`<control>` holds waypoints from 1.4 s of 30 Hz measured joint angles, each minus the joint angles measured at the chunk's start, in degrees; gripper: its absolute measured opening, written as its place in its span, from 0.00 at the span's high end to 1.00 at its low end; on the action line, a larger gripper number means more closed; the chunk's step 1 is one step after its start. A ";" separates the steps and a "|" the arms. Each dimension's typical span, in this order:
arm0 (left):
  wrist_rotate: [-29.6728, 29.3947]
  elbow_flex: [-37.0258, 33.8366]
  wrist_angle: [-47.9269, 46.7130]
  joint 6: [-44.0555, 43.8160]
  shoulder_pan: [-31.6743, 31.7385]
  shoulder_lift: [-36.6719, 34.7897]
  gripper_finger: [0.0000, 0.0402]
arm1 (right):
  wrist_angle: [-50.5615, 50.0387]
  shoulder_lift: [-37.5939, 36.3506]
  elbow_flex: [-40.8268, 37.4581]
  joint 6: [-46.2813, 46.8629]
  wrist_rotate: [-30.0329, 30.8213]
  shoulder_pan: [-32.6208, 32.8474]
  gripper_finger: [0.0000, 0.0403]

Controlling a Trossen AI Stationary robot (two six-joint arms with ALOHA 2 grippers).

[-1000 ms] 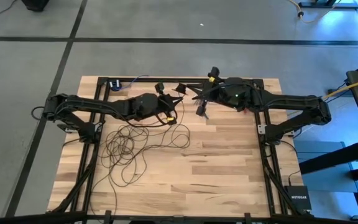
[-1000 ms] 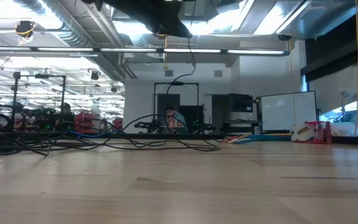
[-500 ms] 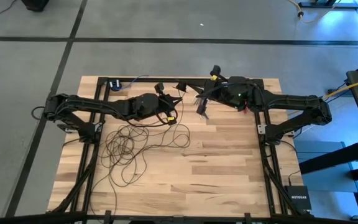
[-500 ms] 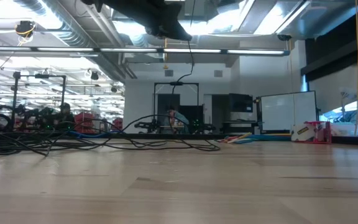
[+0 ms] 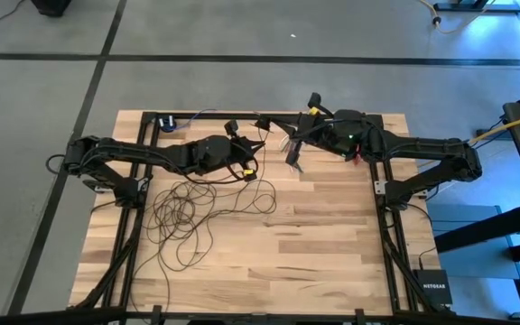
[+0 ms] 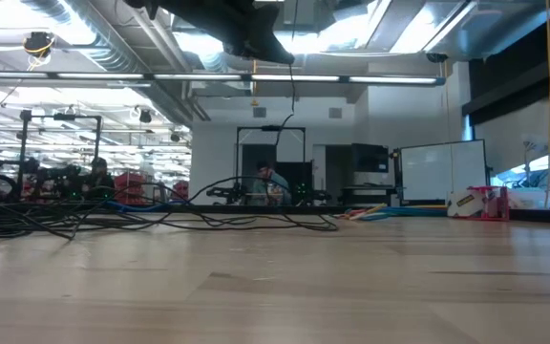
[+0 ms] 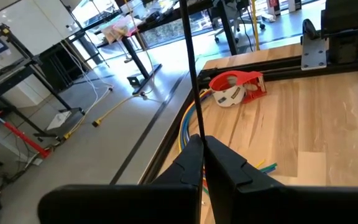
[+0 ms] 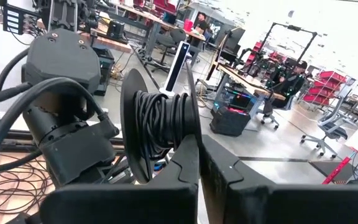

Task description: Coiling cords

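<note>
The cords are one long thin dark wire. Most of it lies in loose loops [image 5: 184, 213] on the wooden table's left half, seen in the low view as a flat tangle [image 6: 113, 218]. One strand rises to my left gripper [image 7: 202, 140], which is shut on it above the table's far middle [image 5: 253, 152]. My right gripper [image 8: 199, 142] faces it from the right [image 5: 287, 143]. It is shut on a black spool [image 8: 160, 124] with wire wound round its core. The small round puck cannot be made out. My left gripper pinches one strand of the wire [image 7: 197, 124] between its two fingertips. The strand runs straight and taut up out of the fingers [image 7: 186, 43]. My right gripper pinches the spool's nearer flange at its rim [image 8: 191, 127] between its two fingers, coming in level from the table's right. The spool is lifted clear of the table, with its axle across the fingers.
A red tape dispenser [image 7: 235, 88] stands near the right arm's base, also seen in the low view [image 6: 475, 203]. A short bundle of coloured wires [image 6: 375, 212] lies at the far edge. The near right of the table [image 5: 314, 262] is bare wood.
My right gripper has tipped a little with the spool, staying in place. The strand hanging below the arms in the low view has swung slightly. The loops on the table lie as before.
</note>
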 joint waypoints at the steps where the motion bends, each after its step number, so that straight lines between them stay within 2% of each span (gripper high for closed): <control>1: 0.00 0.00 -0.01 0.02 0.00 0.00 0.99 | 0.00 0.00 0.02 0.00 0.00 0.00 0.99; 19: 0.15 0.00 0.02 0.10 0.62 0.00 0.99 | 3.04 -0.20 0.07 -0.02 -1.05 0.42 0.99; 31: 0.19 0.07 -0.72 -0.57 0.79 -0.07 0.99 | 1.82 -0.20 5.71 -0.03 -2.09 1.60 0.99; 36: 0.13 0.00 -1.10 -0.14 0.81 0.00 0.99 | 0.52 -0.21 6.14 0.04 -2.36 1.62 0.99; 42: -1.09 -0.15 -4.05 -0.03 1.21 0.11 1.00 | -6.96 -0.28 6.27 0.18 -2.19 1.62 0.99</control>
